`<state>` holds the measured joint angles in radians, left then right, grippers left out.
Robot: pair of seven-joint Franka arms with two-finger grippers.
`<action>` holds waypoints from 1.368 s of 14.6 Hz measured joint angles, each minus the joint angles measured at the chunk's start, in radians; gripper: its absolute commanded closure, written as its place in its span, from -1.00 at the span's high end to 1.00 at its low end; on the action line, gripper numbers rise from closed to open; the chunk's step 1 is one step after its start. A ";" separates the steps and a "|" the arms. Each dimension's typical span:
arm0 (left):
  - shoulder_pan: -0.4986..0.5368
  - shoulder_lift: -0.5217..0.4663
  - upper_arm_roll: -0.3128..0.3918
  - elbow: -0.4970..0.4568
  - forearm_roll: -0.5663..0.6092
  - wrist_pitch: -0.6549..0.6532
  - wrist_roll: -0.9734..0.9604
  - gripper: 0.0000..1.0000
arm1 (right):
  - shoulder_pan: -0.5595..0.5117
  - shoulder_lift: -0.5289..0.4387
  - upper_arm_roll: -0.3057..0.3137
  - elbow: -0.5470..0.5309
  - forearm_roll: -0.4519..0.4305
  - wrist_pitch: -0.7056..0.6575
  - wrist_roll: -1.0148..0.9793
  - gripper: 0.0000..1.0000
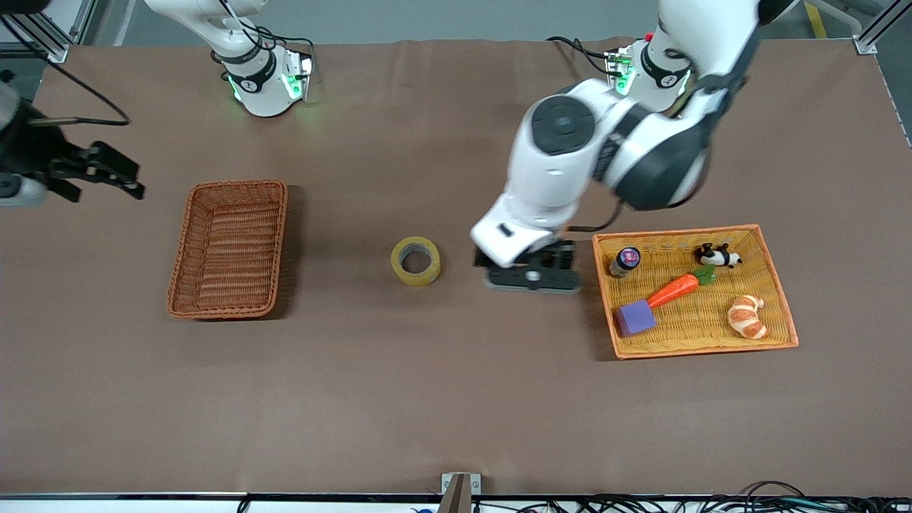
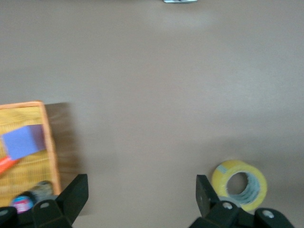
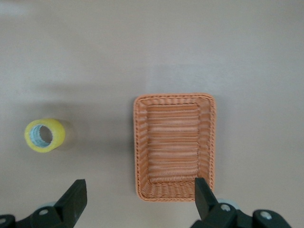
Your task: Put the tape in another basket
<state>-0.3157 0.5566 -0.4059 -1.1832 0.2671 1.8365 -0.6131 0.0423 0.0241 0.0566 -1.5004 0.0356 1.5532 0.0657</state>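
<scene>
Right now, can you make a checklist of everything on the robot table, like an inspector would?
Surface: brown table cover, flat, lightly creased.
Tape: yellowish roll lying flat on the bare cover, between the two baskets, in neither.
Basket: dark wicker basket toward the right arm's end, nothing in it.
Clutter: orange tray toward the left arm's end, holding a purple block, carrot, croissant, small jar and panda toy.
Grippers: left gripper open, holding nothing, over the cover between tape and tray. Right gripper open, holding nothing, moving at the right arm's end.
Cables: black cables along the table edge nearest the front camera.
Surroundings: grey floor, metal frame posts.
</scene>
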 measured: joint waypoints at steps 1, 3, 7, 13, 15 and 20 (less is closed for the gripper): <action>0.009 -0.033 0.031 -0.022 -0.032 -0.007 0.035 1.00 | 0.015 0.003 0.009 -0.020 0.000 0.028 0.019 1.00; 0.010 -0.106 0.115 -0.088 -0.085 -0.008 0.086 1.00 | 0.031 0.014 0.041 -0.099 0.000 0.145 0.087 1.00; 0.008 -0.245 0.304 -0.203 -0.182 -0.024 0.151 1.00 | 0.058 0.063 0.163 -0.294 -0.012 0.445 0.295 1.00; 0.040 -0.364 0.559 -0.313 -0.211 0.044 0.470 1.00 | 0.277 0.317 0.234 -0.349 -0.195 0.691 0.638 1.00; 0.064 -0.371 0.573 -0.317 -0.233 0.064 0.539 1.00 | 0.327 0.396 0.233 -0.348 -0.247 0.744 0.676 1.00; 0.120 -0.400 0.578 -0.318 -0.253 0.046 0.645 1.00 | 0.362 0.520 0.232 -0.345 -0.339 0.807 0.683 1.00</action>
<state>-0.1959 0.1565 0.1726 -1.5012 0.0139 1.8827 0.0314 0.4046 0.5439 0.2890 -1.8457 -0.3029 2.3601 0.7484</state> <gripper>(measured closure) 0.000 0.000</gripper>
